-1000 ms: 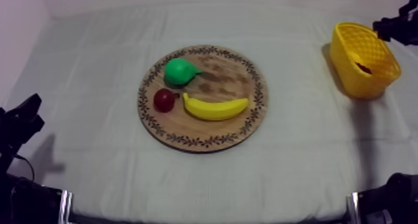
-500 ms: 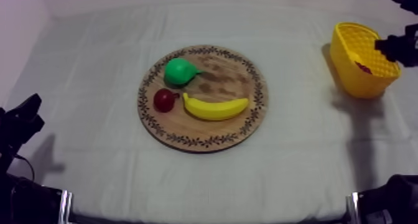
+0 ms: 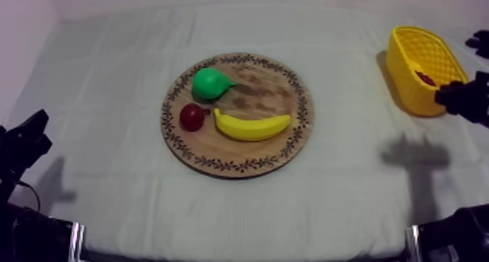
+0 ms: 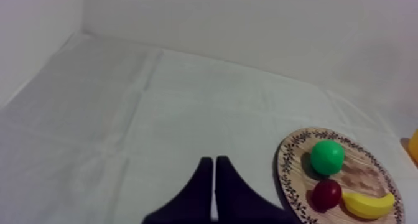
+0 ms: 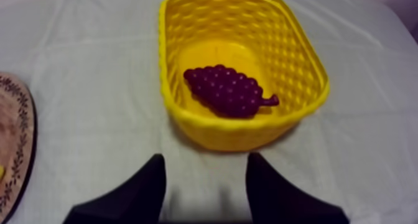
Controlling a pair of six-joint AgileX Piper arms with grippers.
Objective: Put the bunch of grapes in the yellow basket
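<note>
The purple bunch of grapes (image 5: 227, 89) lies inside the yellow basket (image 5: 236, 136), which stands at the table's far right (image 3: 407, 83). My right gripper (image 5: 205, 167) is open just in front of the basket, with nothing between its fingers. From above, that gripper (image 3: 466, 99) sits at the basket's near right side. The round wooden board (image 3: 269, 86) in the middle holds a green pear (image 3: 209, 83), a small red fruit (image 3: 192, 117) and a banana (image 3: 251, 126). My left gripper (image 4: 214, 177) is shut on nothing, held above the table at the left (image 3: 29, 137), well clear of the board (image 4: 361, 173).
Open cloth lies between the board and the basket. A pale wall runs along the table's back and left sides. The board's patterned rim (image 5: 12, 152) shows to the left of the right gripper.
My right gripper has drawn back from over the basket toward the table's near right, leaving the basket uncovered. The left arm and the fruit on the board have not moved.
</note>
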